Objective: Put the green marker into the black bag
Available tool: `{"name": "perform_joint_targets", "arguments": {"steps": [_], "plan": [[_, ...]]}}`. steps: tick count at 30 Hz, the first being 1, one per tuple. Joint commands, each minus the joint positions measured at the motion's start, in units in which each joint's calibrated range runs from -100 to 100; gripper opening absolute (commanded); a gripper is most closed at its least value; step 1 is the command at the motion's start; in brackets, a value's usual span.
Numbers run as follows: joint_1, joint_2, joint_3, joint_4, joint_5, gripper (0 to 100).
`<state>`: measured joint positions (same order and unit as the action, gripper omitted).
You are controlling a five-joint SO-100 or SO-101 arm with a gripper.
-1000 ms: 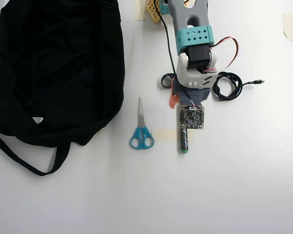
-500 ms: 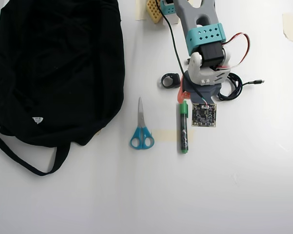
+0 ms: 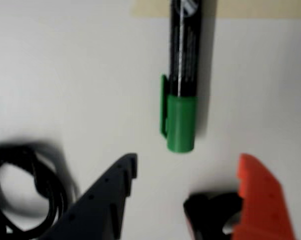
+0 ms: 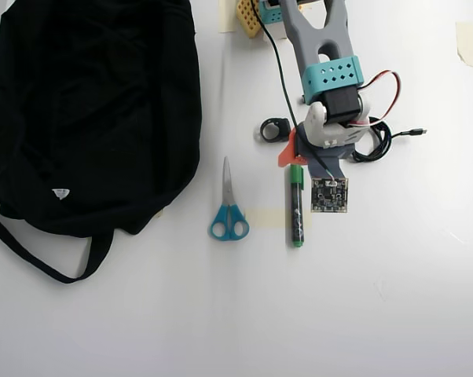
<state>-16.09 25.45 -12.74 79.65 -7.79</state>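
Green marker (image 3: 181,75) lying on the table (image 3: 65,75), barrel print too blurred to read, cap end just ahead of the gripper (image 3: 185,167), whose fingers stand partly open, empty; black bag (image 4: 87,110) well apart.

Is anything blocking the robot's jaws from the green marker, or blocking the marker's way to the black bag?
Nothing sits between the open gripper and the green marker; only bare table shows there. In the overhead view, the scissors lie between the marker and the black bag, so the marker would have to be carried over them.
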Motion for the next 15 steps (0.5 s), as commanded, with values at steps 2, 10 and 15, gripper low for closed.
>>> {"name": "perform_joint_targets", "arguments": {"steps": [2, 10, 15], "plan": [[-0.4, 1.8, -5.8, -0.2, 0.3, 28], [-0.2, 3.8, -8.2, -0.5, 0.4, 27], [-0.4, 5.8, -10.1, -0.5, 0.3, 27]]}}
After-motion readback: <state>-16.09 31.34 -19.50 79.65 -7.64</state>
